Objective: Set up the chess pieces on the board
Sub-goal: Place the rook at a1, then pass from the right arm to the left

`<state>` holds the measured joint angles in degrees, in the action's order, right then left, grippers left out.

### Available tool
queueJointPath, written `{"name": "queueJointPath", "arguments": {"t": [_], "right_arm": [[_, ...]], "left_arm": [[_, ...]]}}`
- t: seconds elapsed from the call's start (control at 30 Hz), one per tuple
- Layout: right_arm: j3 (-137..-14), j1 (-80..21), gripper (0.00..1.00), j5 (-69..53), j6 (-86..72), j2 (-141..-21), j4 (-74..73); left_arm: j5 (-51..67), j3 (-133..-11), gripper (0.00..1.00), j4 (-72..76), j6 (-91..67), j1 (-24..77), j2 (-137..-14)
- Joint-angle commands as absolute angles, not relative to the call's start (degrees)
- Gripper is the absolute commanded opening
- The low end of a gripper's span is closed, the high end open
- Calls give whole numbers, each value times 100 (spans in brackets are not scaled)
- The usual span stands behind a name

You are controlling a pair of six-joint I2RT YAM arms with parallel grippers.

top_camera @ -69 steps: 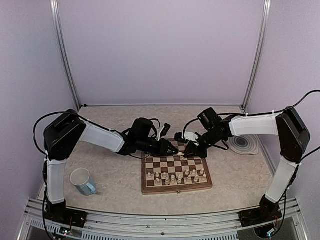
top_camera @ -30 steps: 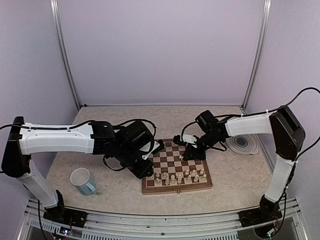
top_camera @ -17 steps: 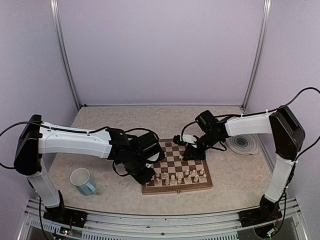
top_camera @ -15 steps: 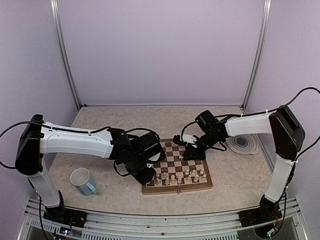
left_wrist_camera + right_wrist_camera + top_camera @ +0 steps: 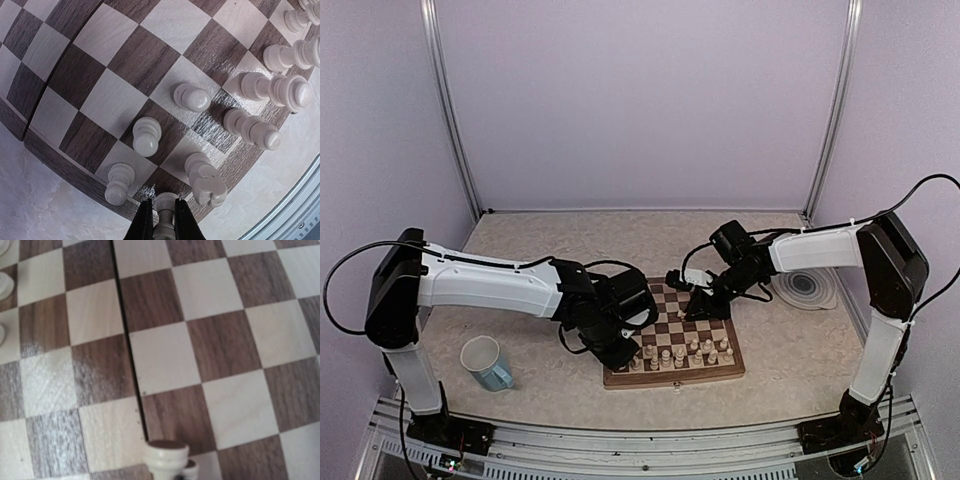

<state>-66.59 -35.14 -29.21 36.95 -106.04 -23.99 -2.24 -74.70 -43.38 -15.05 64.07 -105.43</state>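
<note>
**Now each gripper pinches a piece over the board**

Low at the near-left corner of the board (image 5: 660,312), the left gripper (image 5: 164,222) has its fingers (image 5: 145,225) pressed against the sides of a cream piece (image 5: 165,202). That piece stands upright between them, at the board's brown border. The other chess pieces (image 5: 678,352) stand in two rows along the near side of the board. In the left wrist view, several of them stand just beside the held one without touching it.

Over the far part of the board, right of centre, the right gripper (image 5: 692,308) is closed almost fully on a round-based piece (image 5: 166,454). Only the wide end of this piece shows, at the bottom edge of the right wrist view, next to the centre fold seam (image 5: 127,345). Whether it rests on the wood or hangs just above it cannot be told.

Left of the board, well apart from it, a pale blue cup (image 5: 486,362) stands on the table (image 5: 560,250). A round ringed plate (image 5: 804,288) lies to the board's far right.
</note>
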Motion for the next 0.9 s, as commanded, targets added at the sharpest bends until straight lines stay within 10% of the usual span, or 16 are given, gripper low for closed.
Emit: {"name": "queueJointPath", "arguments": {"t": [0.0,0.37,0.87], "right_arm": [[-6684,-3557,12,-2856,3688,-10792,-2641],[-6686,-3554,13,-2894,3684,-10767,-2643],[-6785,-3560,12,-3054,3591,-10373,-2710]], "left_arm": [[-248,-7654,2,-4362,-1389,6437,-10717],[-299,-7684,30,-4421,-1481,6442,-10583],[209,-7986,44,-3632,-1499,5696,-9182]]}}
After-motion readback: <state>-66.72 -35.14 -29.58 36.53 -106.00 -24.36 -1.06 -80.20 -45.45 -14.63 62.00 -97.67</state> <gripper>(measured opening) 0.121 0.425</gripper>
